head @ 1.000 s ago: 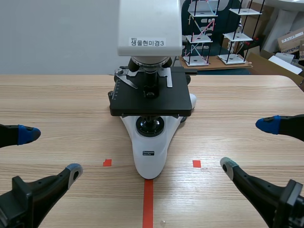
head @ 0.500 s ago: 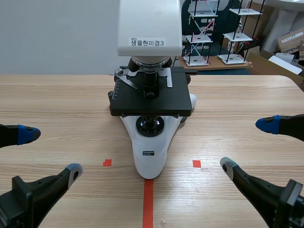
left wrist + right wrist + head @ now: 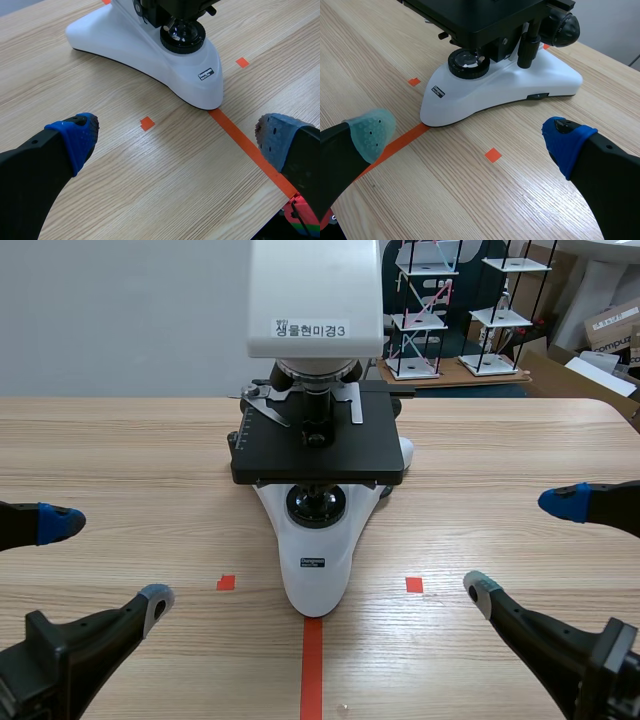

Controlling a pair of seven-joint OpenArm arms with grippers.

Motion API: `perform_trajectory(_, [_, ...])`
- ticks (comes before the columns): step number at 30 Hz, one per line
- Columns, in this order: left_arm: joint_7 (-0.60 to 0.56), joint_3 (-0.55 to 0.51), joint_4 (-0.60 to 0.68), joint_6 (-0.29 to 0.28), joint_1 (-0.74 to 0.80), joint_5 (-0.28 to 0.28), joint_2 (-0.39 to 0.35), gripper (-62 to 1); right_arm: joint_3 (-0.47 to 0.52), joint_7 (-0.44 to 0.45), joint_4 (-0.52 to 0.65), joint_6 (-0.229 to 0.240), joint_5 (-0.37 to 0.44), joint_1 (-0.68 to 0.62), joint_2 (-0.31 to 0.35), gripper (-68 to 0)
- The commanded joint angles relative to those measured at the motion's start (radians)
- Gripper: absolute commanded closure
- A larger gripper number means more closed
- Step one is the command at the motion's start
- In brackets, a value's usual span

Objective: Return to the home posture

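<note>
Black fingers of the left gripper (image 3: pixel 108 560) and right gripper (image 3: pixel 522 546) are being held wide apart, empty, low at either side of the microscope (image 3: pixel 316 570) on the table (image 3: pixel 130 450); home posture is being judged essentially reached.

Left gripper (image 3: pixel 108 560) held low over table (image 3: pixel 120 450), left of microscope (image 3: pixel 318 540), fingers spread wide. Right gripper (image 3: pixel 522 546) held low right of it, fingers likewise spread.
</note>
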Motion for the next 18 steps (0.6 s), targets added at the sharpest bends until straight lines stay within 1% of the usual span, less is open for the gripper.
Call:
perform_trajectory(1, [-0.021, 0.006, 0.008, -0.001, -0.003, -0.01, 0.003, -62.3, 0.01, 0.014, 0.008, 0.001, 0.008, -0.002, 0.002, -65.5])
perform_trajectory(18, [-0.021, 0.006, 0.008, -0.001, -0.003, -0.01, 0.002, -62.3, 0.01, 0.014, 0.008, 0.001, 0.007, -0.002, 0.003, -65.5])
